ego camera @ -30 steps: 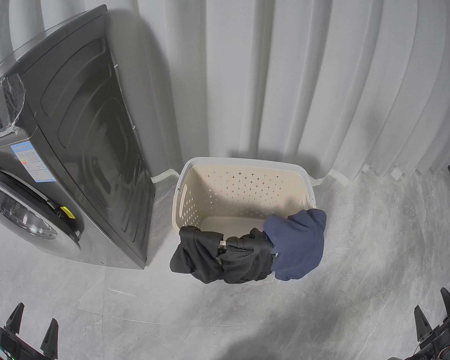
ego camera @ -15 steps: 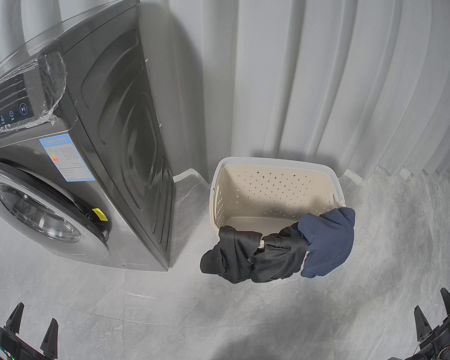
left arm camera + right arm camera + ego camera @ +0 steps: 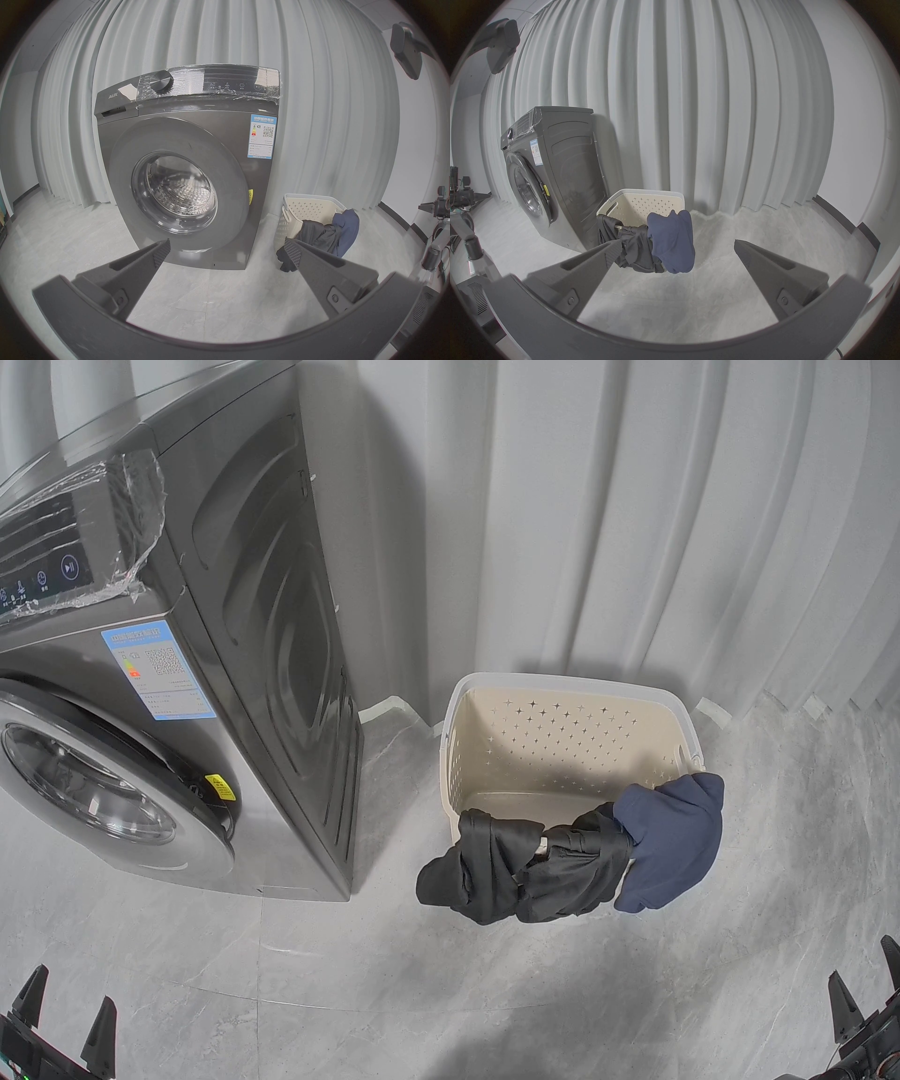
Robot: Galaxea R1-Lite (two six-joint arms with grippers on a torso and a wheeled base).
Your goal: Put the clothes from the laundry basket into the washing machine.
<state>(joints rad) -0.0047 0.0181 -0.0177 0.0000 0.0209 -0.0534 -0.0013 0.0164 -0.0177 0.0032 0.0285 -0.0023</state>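
Since clothes [image 3: 525, 871] drape over basket [image 3: 562, 679] rim, likely easy to pinch, left tool [image 3: 71, 986], right tool [image 3: 861, 960] hang low, spread open, empty.

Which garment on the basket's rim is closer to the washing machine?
The crumpled black garment; the navy blue garment hangs at the beige plastic basket's corner farther from the grey washing machine.

Curtain [image 3: 656, 529]: white, pleated, hangs to the ground across the back.
Floor [image 3: 375, 960]: pale grey marbled tiles, thin joints.
Tape strips [image 3: 714, 712]: white, on the floor at the curtain's foot.
Wall [image 3: 853, 140]: plain white, beside the curtain, with a dark baseboard [image 3: 846, 218] along its foot.
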